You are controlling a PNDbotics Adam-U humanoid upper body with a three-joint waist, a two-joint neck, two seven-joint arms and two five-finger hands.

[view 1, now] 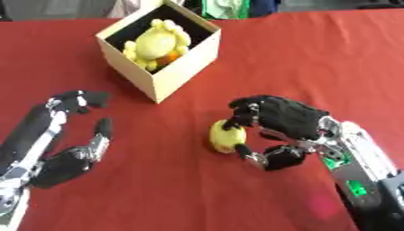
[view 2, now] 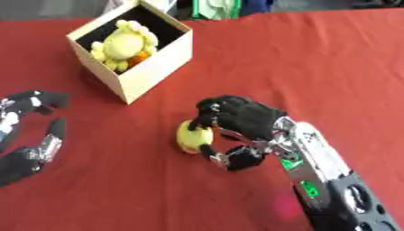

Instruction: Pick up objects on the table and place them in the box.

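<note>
Right hand (view 1: 288,122) and yellow fruit (view 1: 225,136) on red tablecloth (view 1: 315,54)

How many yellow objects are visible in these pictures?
2. A round yellow object lies on the red tablecloth at the right robot hand; a yellow flower-shaped toy sits inside the cream cardboard box. Others may be hidden beneath.

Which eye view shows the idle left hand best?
Left eye view: the left hand shows nearly whole at the lower left, open, with fingers and thumb apart and its forearm visible. In the right eye view the frame's left edge cuts it, leaving only fingers and part of the palm.
</note>
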